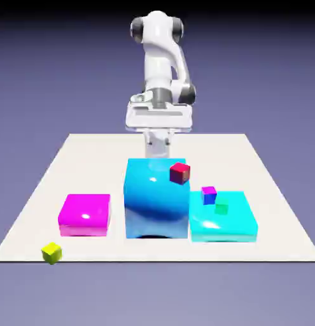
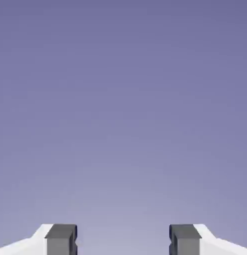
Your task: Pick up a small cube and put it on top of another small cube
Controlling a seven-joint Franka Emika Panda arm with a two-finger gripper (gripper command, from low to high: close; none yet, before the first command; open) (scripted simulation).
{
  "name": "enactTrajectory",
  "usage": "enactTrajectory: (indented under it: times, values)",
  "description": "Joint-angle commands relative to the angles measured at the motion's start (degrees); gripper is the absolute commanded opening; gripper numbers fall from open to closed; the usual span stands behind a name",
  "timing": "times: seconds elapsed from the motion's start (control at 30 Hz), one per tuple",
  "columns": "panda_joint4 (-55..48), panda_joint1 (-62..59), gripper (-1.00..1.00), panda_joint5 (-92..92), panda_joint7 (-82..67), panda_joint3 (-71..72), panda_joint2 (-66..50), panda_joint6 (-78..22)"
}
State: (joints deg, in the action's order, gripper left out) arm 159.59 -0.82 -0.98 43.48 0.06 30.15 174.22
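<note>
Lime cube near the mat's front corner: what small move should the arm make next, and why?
Probably swing the open gripper out toward the lime cube. The hand view shows only backdrop between the fingertips, nothing held, and the cube sits alone on the table, far from the arm, at the exterior view's lower left.

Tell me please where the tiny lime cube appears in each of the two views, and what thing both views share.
Exterior view: the lime cube sits alone at the table's near corner on the exterior view's left, in front of the magenta block and apart from it.
Hand view: the lime cube is not in it; only the plain blue-violet backdrop shows above the finger tips.
Shared landmark: the gripper, open and empty in the hand view; in the exterior view it shows above the blue block.
</note>
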Motion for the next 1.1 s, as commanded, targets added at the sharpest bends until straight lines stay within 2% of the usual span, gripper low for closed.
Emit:
enactTrajectory:
  times: [0.0, 0.93, 1.07]
  values:
    - [-1.2, -1.3, 0.00, -0.8, 0.8, 0.0, -2.1, 0.2]
    - [-33.9, -36.3, 0.00, -23.5, 24.6, 1.4, -60.2, 5.2]
    - [-37.2, -35.7, 0.00, -23.7, 25.2, 0.2, -65.2, 6.7]
